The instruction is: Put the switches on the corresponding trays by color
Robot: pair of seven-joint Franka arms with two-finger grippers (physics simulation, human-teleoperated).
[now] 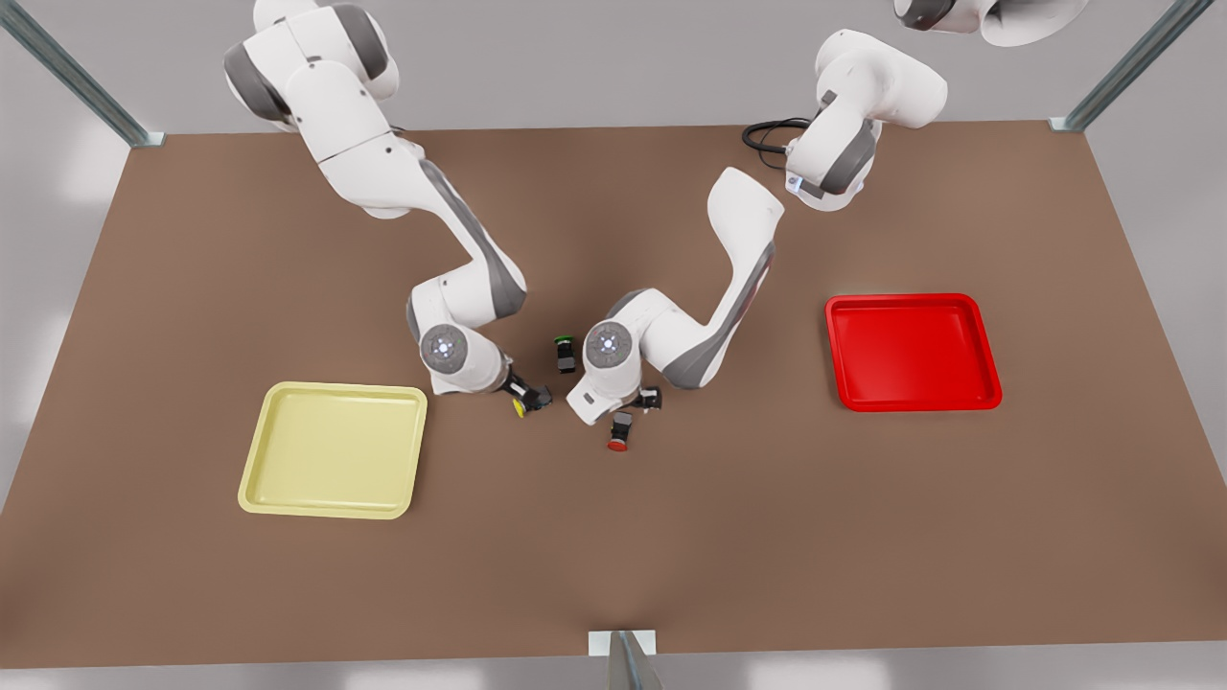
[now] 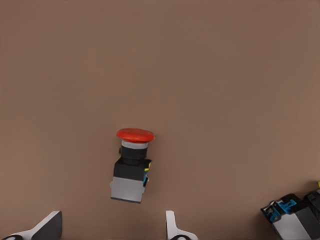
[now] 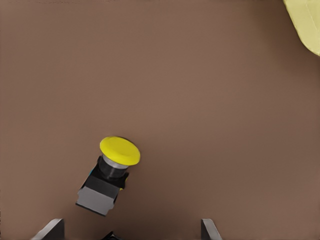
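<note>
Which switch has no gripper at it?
The green switch, lying between the two arms. The left gripper is over the red switch, the right gripper over the yellow switch.

Red-capped switch and yellow-capped switch lying sideways mid-table, between yellow tray and red tray.

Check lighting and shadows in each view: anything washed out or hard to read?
Front view: even, soft light; faint shadows under both arms at the table centre; red tray shows mild gloss, yellow tray none. Left wrist view: flat light, red switch readable between the left gripper fingers. Right wrist view: yellow switch clear, soft shadow beside it, right gripper open.
</note>
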